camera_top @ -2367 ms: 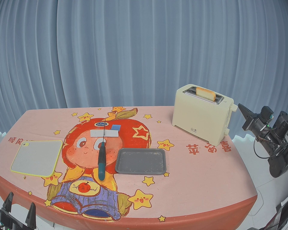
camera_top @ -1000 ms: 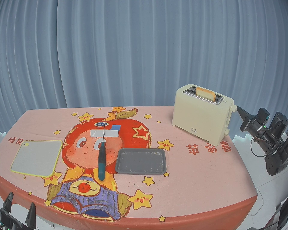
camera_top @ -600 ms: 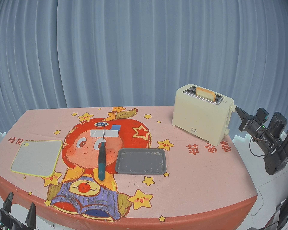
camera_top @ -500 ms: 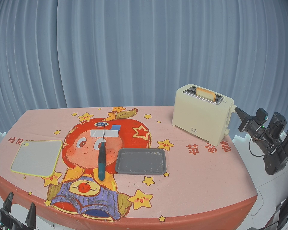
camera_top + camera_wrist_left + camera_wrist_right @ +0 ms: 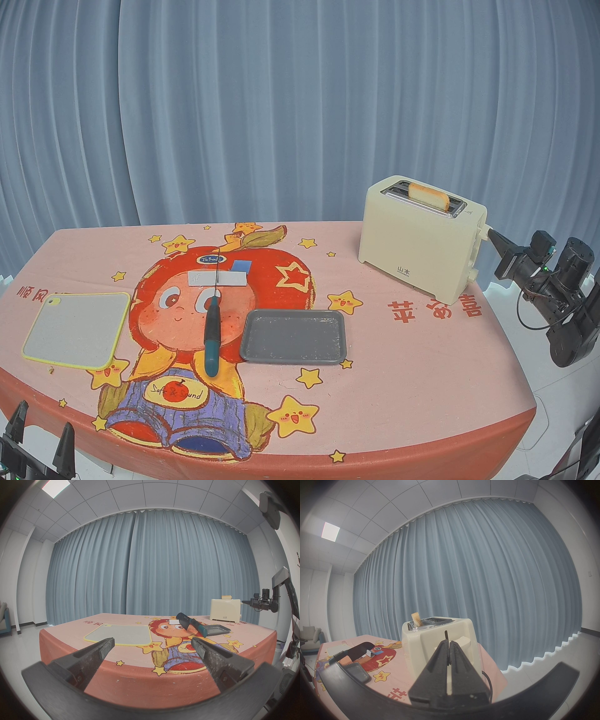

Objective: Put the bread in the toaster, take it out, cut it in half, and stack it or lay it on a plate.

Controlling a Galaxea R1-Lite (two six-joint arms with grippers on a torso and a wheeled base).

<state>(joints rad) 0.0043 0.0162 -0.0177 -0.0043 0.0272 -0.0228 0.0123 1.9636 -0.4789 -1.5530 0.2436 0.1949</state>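
A cream toaster (image 5: 422, 240) stands at the table's far right, with a browned slice of bread (image 5: 429, 195) sticking up from its slot. My right gripper (image 5: 492, 235) is shut, and its tips are at the lever (image 5: 483, 227) on the toaster's right end. In the right wrist view the shut fingertips (image 5: 449, 644) point at the lever (image 5: 463, 642), with the bread (image 5: 416, 619) above. My left gripper (image 5: 40, 431) hangs open and empty just off the table's front left edge, higher than the table top.
A grey tray (image 5: 294, 314) lies mid-table with a blue-handled knife (image 5: 212, 334) to its left. A white cutting board (image 5: 78, 329) with a yellow rim lies at the left. A white and a blue card (image 5: 219, 277) lie beyond the knife.
My right gripper has moved left and slightly down, bringing its tips up to the lever on the toaster's end. The bread and my left arm have stayed put.
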